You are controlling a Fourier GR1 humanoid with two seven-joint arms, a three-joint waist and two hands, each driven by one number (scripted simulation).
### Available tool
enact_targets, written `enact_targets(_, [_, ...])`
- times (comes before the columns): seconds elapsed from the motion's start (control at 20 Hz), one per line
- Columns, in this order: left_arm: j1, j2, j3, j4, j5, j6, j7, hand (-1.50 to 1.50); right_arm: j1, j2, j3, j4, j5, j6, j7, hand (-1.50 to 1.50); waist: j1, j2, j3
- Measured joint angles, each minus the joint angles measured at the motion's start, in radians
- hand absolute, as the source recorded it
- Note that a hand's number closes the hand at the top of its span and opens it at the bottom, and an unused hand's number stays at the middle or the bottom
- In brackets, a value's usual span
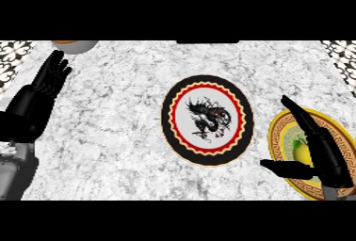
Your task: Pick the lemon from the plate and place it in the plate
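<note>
The yellow lemon (303,149) lies on a gold-rimmed plate (282,129) at the right edge of the counter. My right hand (321,153) hovers over that plate with fingers straight and thumb spread, covering part of the lemon; it is open and holds nothing. A second plate (183,89) with a black rim, red ring and dragon picture sits in the middle of the counter, nothing on it. My left hand (46,79) rests open at the left edge, fingers pointing up.
A round bowl-like object (73,45) shows partly at the top left edge of the marble counter. Patterned tiling borders the counter at both top corners.
</note>
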Motion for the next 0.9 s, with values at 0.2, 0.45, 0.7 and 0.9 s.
enact_targets(0.2, [0.003,-0.009,-0.005,-0.005,-0.009,0.006,0.000,0.00,-0.001,-0.139,0.003,-0.057,0.072,0.125,0.233,-1.50,-0.002,-0.001,-0.002])
enact_targets(0.45, [0.008,-0.014,-0.009,-0.006,-0.016,0.002,-0.007,0.00,-0.018,-0.260,0.044,-0.128,0.090,0.345,0.498,-1.50,0.008,0.002,-0.002])
enact_targets(0.7, [-0.003,-0.023,-0.006,-0.022,-0.019,-0.001,0.018,0.00,-0.078,-0.273,0.081,-0.181,0.050,0.541,0.728,-1.50,0.016,0.004,0.001])
enact_targets(0.9, [-0.007,-0.037,0.011,0.009,-0.030,-0.023,-0.002,0.00,-0.112,-0.245,0.075,-0.188,0.055,0.637,0.830,-1.50,0.014,0.005,0.002])
